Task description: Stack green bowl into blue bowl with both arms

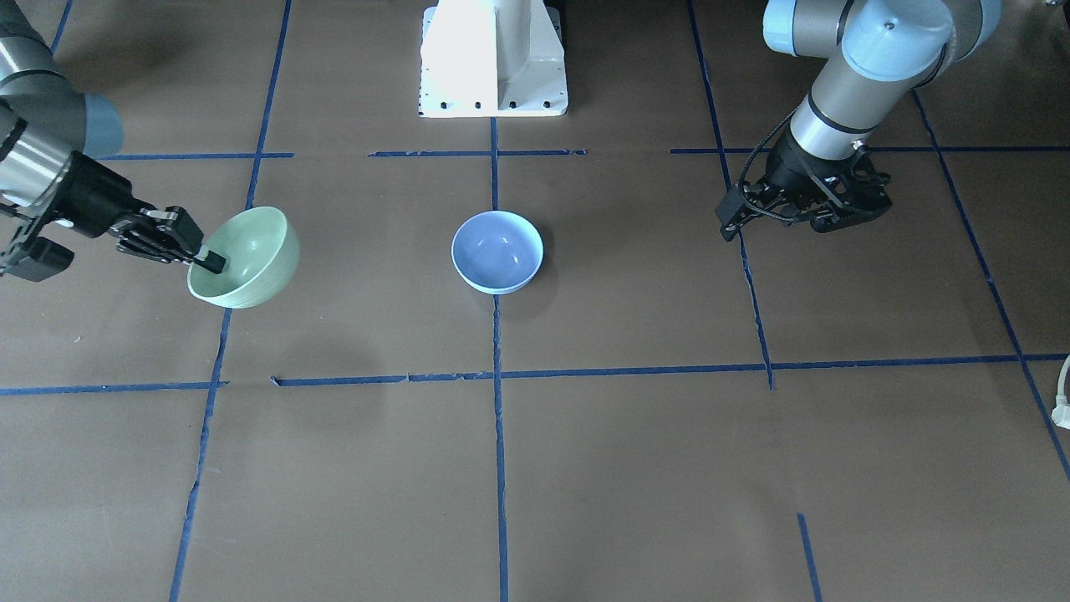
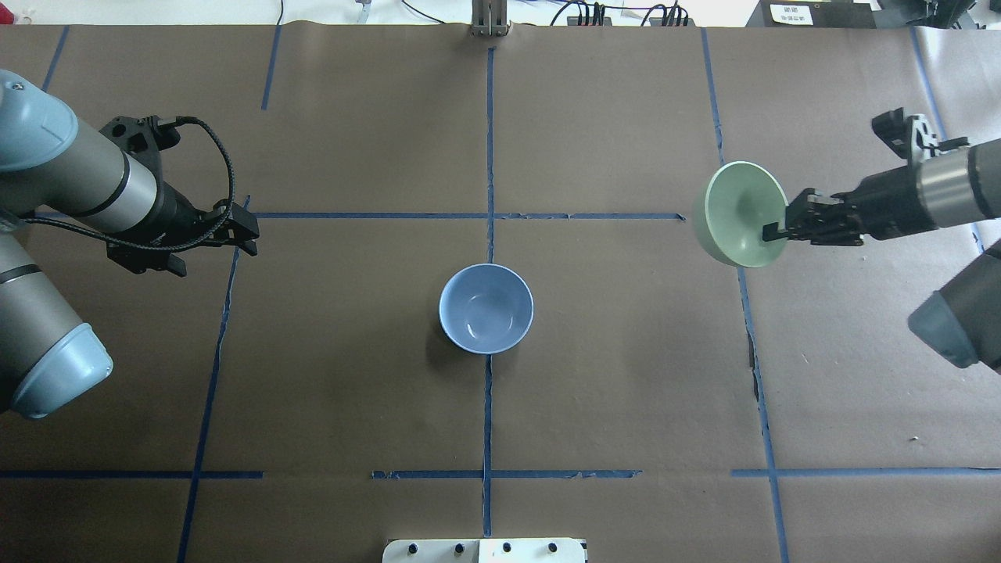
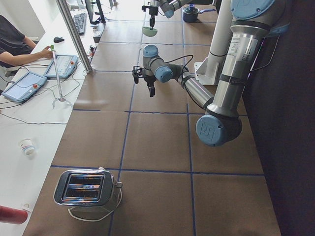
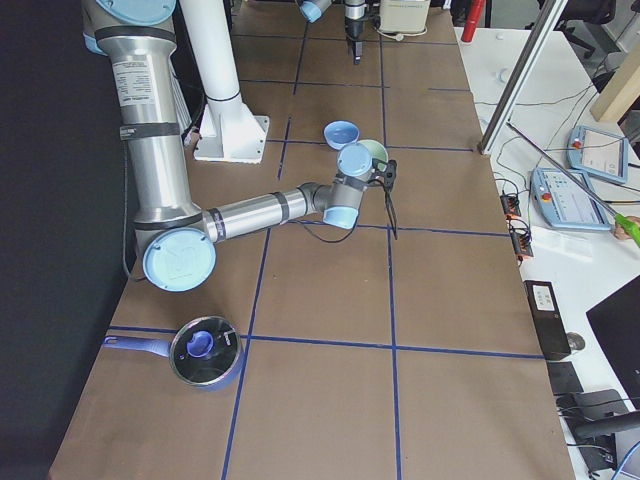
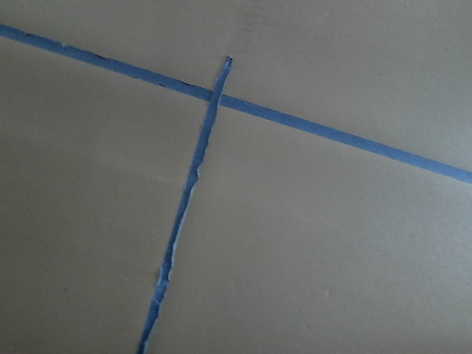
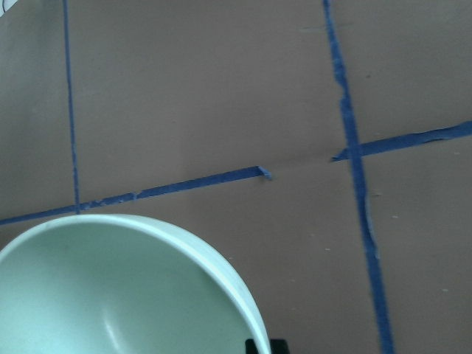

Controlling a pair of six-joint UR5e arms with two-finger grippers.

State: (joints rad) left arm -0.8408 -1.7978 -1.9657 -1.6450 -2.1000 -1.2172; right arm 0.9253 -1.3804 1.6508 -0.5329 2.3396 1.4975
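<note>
The green bowl (image 1: 251,255) hangs tilted above the table on the robot's right side, its opening turned toward my right gripper (image 1: 211,261). That gripper is shut on the bowl's rim; in the overhead view the gripper (image 2: 773,232) pinches the bowl (image 2: 735,211) at its near edge. The bowl's inside fills the lower left of the right wrist view (image 6: 110,295). The blue bowl (image 1: 497,251) stands upright and empty on the table's centre line (image 2: 486,307). My left gripper (image 2: 252,238) hovers over bare table far left of it, fingers wide apart and holding nothing (image 1: 729,224).
The white pedestal base (image 1: 493,58) stands behind the blue bowl. A toaster (image 3: 86,187) sits at the table's left end and a lidded pot (image 4: 205,350) at its right end. Blue tape lines (image 5: 199,169) cross the brown table cover. An operator (image 3: 15,44) sits at a side desk.
</note>
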